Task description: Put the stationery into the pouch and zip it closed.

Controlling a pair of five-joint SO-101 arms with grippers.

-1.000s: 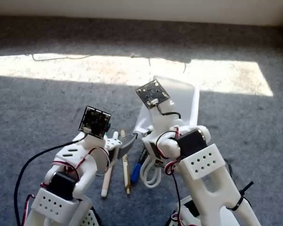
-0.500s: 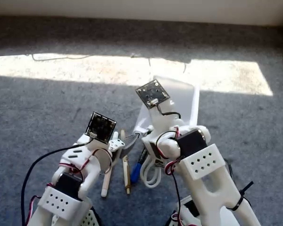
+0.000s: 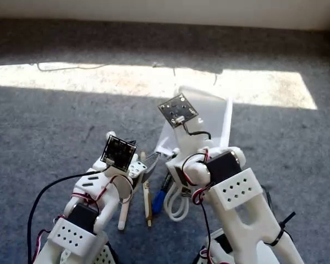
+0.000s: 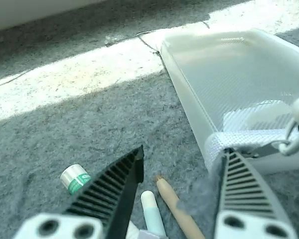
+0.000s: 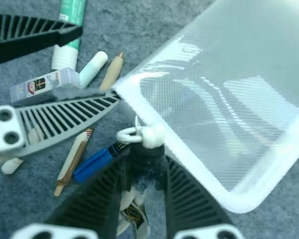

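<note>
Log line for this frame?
left end effector: open, at pouch corner | right end effector: at zip pull | stationery: on carpet beside pouch

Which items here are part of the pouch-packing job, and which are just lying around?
Job: pouch, zip pull, glue stick, small box, white pen, pencil, blue pen; left gripper open beside the pouch, right gripper shut on its zip end.
Lying about: thin cable on the carpet.

pouch (image 3: 209, 113) near end hidden behind right arm (image 3: 236, 192), green tube (image 5: 72, 11) cut off at edge, blue pen (image 3: 159, 200) partly covered
</note>
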